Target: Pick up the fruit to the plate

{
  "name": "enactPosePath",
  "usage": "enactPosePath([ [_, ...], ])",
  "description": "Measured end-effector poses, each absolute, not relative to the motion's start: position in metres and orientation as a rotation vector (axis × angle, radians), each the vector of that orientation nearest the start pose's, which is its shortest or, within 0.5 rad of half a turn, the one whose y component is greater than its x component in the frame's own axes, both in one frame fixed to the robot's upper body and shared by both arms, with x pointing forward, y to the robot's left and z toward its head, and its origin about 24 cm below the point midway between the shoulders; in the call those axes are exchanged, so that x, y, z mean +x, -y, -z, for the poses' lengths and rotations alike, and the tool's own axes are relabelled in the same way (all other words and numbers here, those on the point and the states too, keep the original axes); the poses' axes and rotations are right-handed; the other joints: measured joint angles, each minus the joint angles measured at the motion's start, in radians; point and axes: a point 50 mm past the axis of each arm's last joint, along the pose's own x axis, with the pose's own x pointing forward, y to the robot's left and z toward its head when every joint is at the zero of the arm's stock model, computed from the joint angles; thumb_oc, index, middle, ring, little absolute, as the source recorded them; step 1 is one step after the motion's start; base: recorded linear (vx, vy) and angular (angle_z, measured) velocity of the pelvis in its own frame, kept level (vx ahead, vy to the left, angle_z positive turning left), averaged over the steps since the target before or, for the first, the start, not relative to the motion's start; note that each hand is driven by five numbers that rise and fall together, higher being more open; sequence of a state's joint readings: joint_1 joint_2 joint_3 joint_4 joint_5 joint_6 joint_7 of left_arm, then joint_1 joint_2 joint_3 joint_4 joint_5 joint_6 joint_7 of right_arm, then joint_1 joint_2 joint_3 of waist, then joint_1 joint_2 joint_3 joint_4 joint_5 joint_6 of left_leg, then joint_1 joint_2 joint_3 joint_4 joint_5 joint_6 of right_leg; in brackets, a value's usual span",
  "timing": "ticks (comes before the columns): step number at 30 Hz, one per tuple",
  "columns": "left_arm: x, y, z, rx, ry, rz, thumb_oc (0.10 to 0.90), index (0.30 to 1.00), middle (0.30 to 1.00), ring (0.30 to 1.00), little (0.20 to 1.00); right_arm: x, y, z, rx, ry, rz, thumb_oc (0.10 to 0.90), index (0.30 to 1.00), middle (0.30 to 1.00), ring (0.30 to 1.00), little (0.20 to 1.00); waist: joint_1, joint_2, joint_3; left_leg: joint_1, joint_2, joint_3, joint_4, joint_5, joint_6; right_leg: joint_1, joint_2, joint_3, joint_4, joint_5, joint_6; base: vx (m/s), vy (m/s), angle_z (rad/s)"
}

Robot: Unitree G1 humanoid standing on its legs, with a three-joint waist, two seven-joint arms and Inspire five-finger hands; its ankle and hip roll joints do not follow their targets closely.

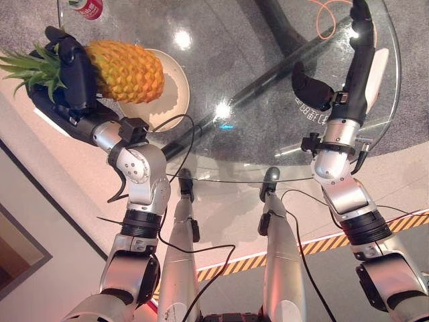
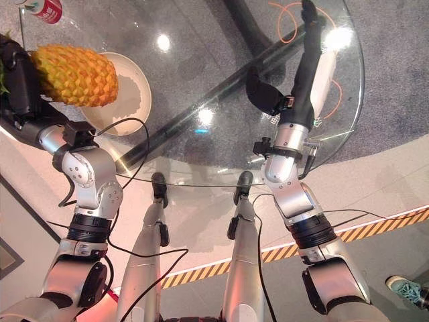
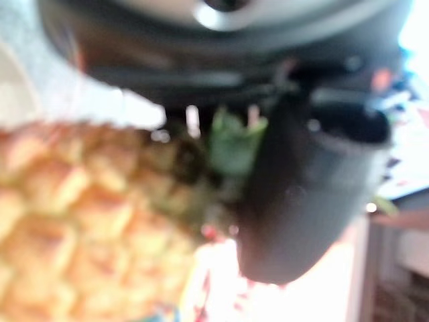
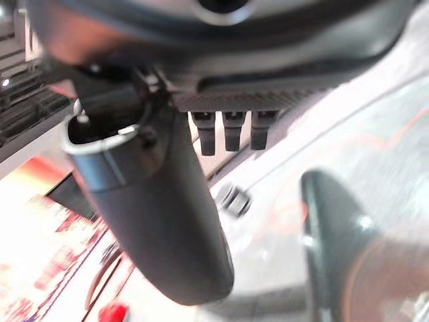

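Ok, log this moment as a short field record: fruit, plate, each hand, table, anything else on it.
fruit: pineapple, held sideways, leafy crown toward the table's left edge, body overlapping the plate's left part
plate: cream plate at the table's left, nothing on it
left hand: left hand curled round the pineapple at its crown end
right hand: right hand over the table's right part, fingers straight, holding nothing
table: round glass table
other: red can at the far left edge
task state: the pineapple is held up off the plate by the left hand
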State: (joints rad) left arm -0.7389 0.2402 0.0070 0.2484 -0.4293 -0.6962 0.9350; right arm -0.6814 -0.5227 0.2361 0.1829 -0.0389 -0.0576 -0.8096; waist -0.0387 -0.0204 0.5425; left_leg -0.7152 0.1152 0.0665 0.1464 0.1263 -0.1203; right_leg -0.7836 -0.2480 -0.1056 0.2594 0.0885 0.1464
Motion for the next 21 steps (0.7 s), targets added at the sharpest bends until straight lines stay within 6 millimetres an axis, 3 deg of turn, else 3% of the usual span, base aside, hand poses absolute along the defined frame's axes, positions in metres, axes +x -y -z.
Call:
enactPosePath([
  [8,0.32,-0.217,-0.233,-0.668,0.937,-0.797,0.1,0.3,0.3,0.3,0.2,0.341,0.236,-0.192,-0.237,0.504,0.811,0.8,0.9,0.9,0.9,0.9,-0.016,0.0,0.0,-0.001,0.003,0.005,-0.006,0.001,-0.001,-0.002,0.004,0.001,-0.012,0.005,0.0,-0.01,0.008,-0.01],
  [14,0.327,-0.216,-0.235,-0.618,0.944,-0.84,0.1,0.3,0.3,0.3,0.2,0.343,0.269,-0.149,-0.088,0.291,0.962,0.8,0.9,0.9,0.9,0.9,-0.018,-0.002,0.001,-0.001,0.005,0.007,-0.011,0.001,-0.001,-0.002,0.006,0.002,-0.018,0.007,0.0,-0.01,0.006,-0.01],
  [21,0.333,-0.223,-0.25,-0.51,0.997,-0.85,0.1,0.3,0.3,0.3,0.2,0.334,0.302,-0.103,0.101,0.039,1.147,0.8,0.9,0.9,0.9,0.9,-0.016,-0.004,0.001,-0.001,0.01,0.006,-0.011,0.003,-0.004,-0.002,0.011,0.001,-0.019,0.009,-0.003,-0.01,-0.03,-0.01],
])
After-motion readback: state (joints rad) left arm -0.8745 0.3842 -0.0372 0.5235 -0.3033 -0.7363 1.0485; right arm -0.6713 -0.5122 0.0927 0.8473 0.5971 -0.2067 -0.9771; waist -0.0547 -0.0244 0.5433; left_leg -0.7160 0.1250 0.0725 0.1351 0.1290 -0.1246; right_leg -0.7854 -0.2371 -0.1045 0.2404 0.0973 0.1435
